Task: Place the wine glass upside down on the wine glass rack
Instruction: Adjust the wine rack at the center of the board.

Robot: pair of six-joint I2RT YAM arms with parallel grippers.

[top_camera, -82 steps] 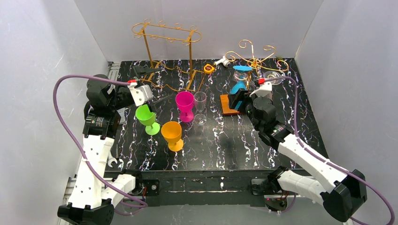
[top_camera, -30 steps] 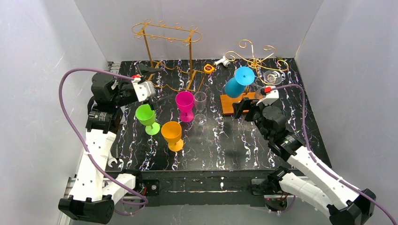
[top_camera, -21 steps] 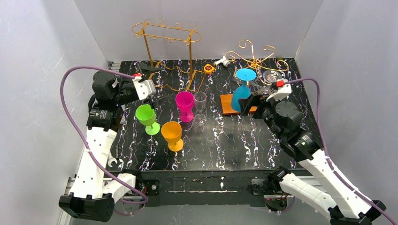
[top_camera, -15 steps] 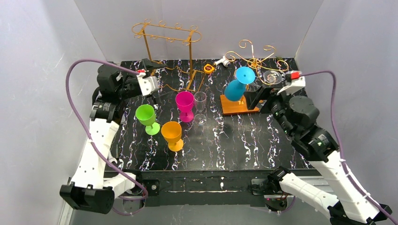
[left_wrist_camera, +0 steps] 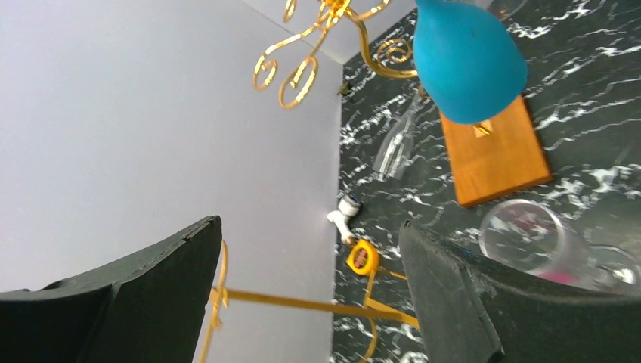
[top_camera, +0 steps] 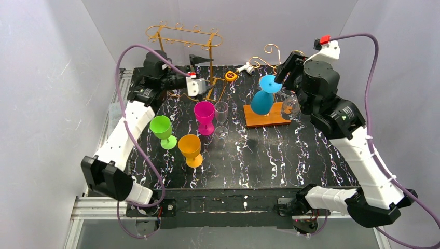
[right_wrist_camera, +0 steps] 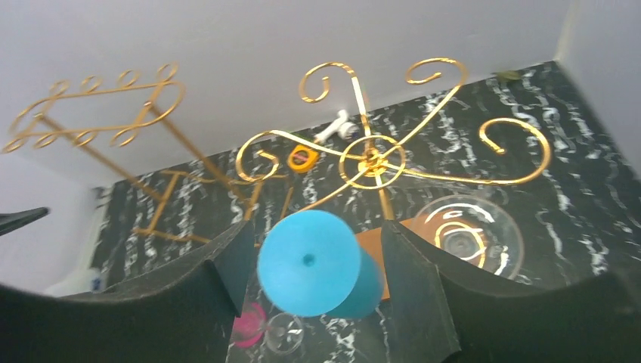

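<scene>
The blue wine glass is upside down and tilted at the gold spiral wine glass rack, bowl above the rack's wooden base. In the right wrist view its round foot covers the end of one rack arm. My right gripper hovers above it, open, its fingers flanking the foot with slim gaps. My left gripper is open and empty by the tall gold rack. The left wrist view shows the blue bowl.
A clear glass hangs upside down on the spiral rack. Pink, clear, green and orange glasses stand upright mid-left. A yellow tape measure and a white fitting lie at the back.
The right arm has risen from beside the wooden base to above the blue glass, which stayed at the rack, swinging. The left arm has swung back and right to the tall rack.
</scene>
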